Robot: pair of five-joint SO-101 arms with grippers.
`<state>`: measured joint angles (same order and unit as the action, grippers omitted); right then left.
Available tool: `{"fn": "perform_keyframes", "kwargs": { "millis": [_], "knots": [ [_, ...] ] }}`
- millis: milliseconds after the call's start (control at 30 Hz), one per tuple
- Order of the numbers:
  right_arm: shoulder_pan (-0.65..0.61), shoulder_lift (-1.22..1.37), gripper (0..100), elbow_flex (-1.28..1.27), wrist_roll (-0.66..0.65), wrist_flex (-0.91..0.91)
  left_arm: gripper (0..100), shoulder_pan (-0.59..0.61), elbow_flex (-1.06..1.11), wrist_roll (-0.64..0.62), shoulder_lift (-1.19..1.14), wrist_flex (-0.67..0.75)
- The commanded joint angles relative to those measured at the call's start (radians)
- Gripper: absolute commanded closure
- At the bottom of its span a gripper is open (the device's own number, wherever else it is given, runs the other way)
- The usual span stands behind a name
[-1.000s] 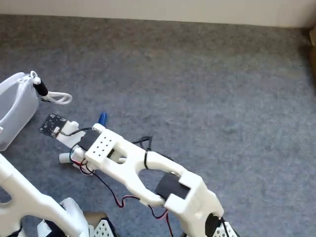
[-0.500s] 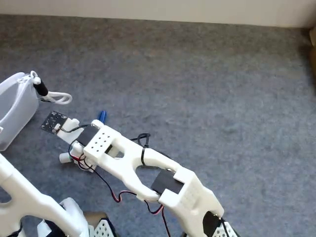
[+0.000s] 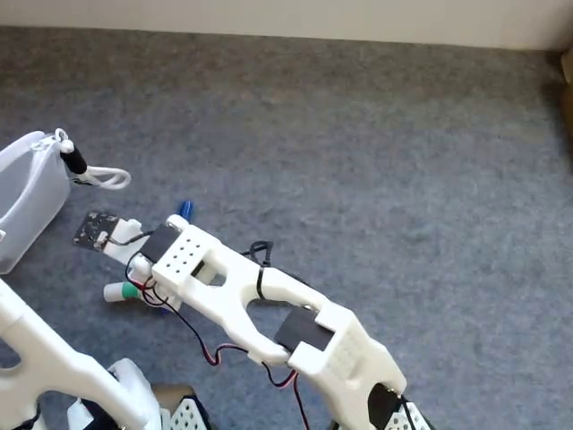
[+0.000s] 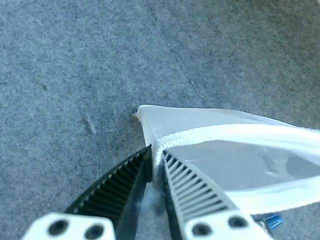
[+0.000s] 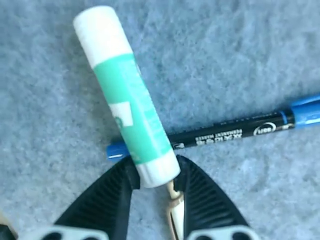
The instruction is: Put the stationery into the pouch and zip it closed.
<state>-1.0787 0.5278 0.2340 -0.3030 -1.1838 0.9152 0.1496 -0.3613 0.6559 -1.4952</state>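
Observation:
The translucent white pouch point(image 3: 27, 202) lies at the table's left edge, with a white loop cord point(image 3: 109, 177) at its mouth. My left gripper point(image 4: 156, 162) is shut on the pouch's stitched rim point(image 4: 240, 132). A white and green glue stick point(image 5: 125, 95) lies across a black marker with blue ends point(image 5: 225, 132). My right gripper point(image 5: 155, 175) is shut on one end of the glue stick. In the high view the glue stick point(image 3: 121, 291) pokes out left of the right arm's wrist point(image 3: 183, 260), and the marker's blue cap point(image 3: 184, 210) shows beyond it.
Grey carpet point(image 3: 385, 152) covers the table. The left arm's white link point(image 3: 54, 358) crosses the near left corner. Red and black cables point(image 3: 210, 354) hang under the right arm. A pale wall strip point(image 3: 313, 18) runs along the far edge.
The right arm's wrist has shifted slightly nearer and lower. The glue stick's green band now shows at its left side. The pouch has not moved.

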Motion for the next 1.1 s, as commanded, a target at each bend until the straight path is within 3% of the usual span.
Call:
{"fn": "perform_keyframes", "kwargs": {
  "millis": [0, 167, 400, 700, 933, 1067],
  "knots": [
    [0.035, -0.021, 91.8, 0.064, -0.014, -0.047, 99, 0.013, -0.053, -0.002, 0.008, -0.005],
    [0.031, -0.013, 76.1, 0.165, -0.014, -0.143, 99, 0.013, -0.054, -0.002, 0.008, 0.000],
    [-0.035, 0.001, 75.9, 0.214, -0.021, -0.116, 99, 0.013, -0.054, -0.002, 0.008, 0.000],
    [-0.054, 0.199, 76.2, 0.351, -0.072, -0.119, 99, 0.013, -0.053, 0.000, 0.005, -0.002],
    [-0.039, 0.217, 97.0, 0.461, -0.077, -0.226, 99, 0.013, -0.053, 0.000, 0.004, -0.003],
    [-0.028, 0.217, 99.4, 0.519, -0.077, -0.318, 99, 0.013, -0.053, 0.000, 0.004, -0.003]
  ]
}}
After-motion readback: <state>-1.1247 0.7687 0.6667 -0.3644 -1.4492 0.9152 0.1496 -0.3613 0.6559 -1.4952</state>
